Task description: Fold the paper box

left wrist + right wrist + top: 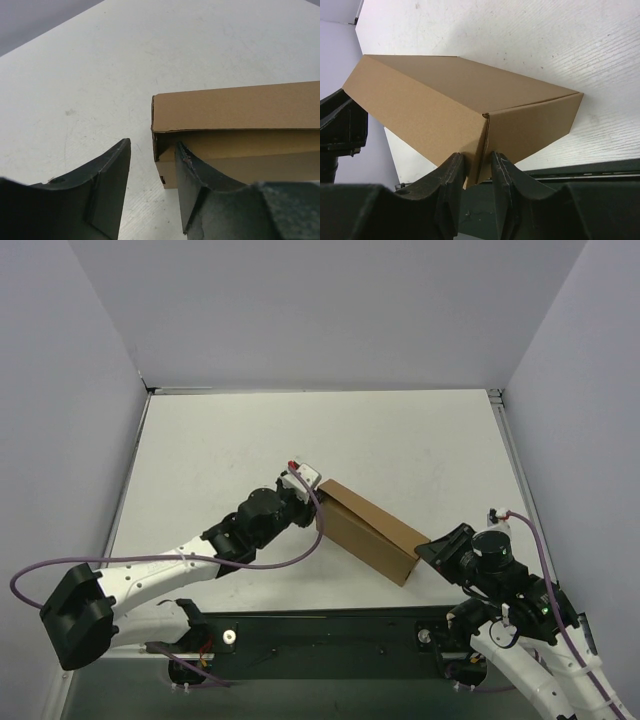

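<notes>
The paper box [370, 530] lies on the white table [400, 440] about midway between the two arms. It is already formed into a long, shallow shape, not yet fully closed. Its long axis runs diagonally, one end pointing far-left toward the left gripper [152, 145] and the other near-right toward the right gripper [476, 156]. The broad brown lid faces up. It looks like light, thin corrugated card: stiff along its panels and folded edges, but easy to dent or crease if squeezed on an open face, and light enough to skate across the smooth table when pushed from one end only. The best holds are probably the folded corners and end walls, where the card is doubled, with the two ends braced against each other. The right gripper's fingers are drawn in on the upright corner edge at the near-right end, with cardboard filling the narrow gap between them. The left gripper's fingers stand apart and hold nothing, with the far-left end of the box just ahead of them. At that end a dark slit shows under the lid's edge, so the lid is not fully seated there.
</notes>
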Robot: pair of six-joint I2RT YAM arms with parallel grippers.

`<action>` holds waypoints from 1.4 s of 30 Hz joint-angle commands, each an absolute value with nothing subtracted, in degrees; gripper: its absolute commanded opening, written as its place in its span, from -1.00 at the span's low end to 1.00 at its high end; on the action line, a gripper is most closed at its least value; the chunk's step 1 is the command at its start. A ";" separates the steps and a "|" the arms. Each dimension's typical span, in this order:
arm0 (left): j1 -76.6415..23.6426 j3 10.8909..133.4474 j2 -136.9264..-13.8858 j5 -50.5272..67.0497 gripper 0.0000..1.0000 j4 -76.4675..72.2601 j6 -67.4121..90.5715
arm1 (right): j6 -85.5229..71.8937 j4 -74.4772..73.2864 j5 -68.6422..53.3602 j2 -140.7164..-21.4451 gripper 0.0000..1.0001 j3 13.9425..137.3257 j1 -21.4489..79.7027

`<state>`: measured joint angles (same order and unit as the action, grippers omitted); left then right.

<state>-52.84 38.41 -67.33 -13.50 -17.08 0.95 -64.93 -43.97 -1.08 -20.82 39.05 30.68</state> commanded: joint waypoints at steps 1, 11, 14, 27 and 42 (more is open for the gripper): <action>-53.61 39.28 -65.31 -10.73 0.08 -6.68 1.41 | -61.88 -59.50 4.57 -22.94 -0.45 34.10 30.32; -53.70 40.17 -58.02 -3.87 0.54 4.56 5.26 | -61.00 -59.15 5.27 -23.55 -0.49 34.10 30.32; -53.26 41.30 -53.89 -1.76 0.65 7.29 7.55 | -60.47 -58.89 5.19 -23.82 -0.53 34.01 30.41; -32.43 52.29 -64.50 20.74 0.67 -6.85 32.69 | -60.29 -58.18 4.57 -23.29 -0.58 33.75 30.41; -31.99 49.75 -74.35 22.76 0.54 -12.13 34.54 | -60.29 -57.57 4.04 -23.64 -0.58 33.75 30.41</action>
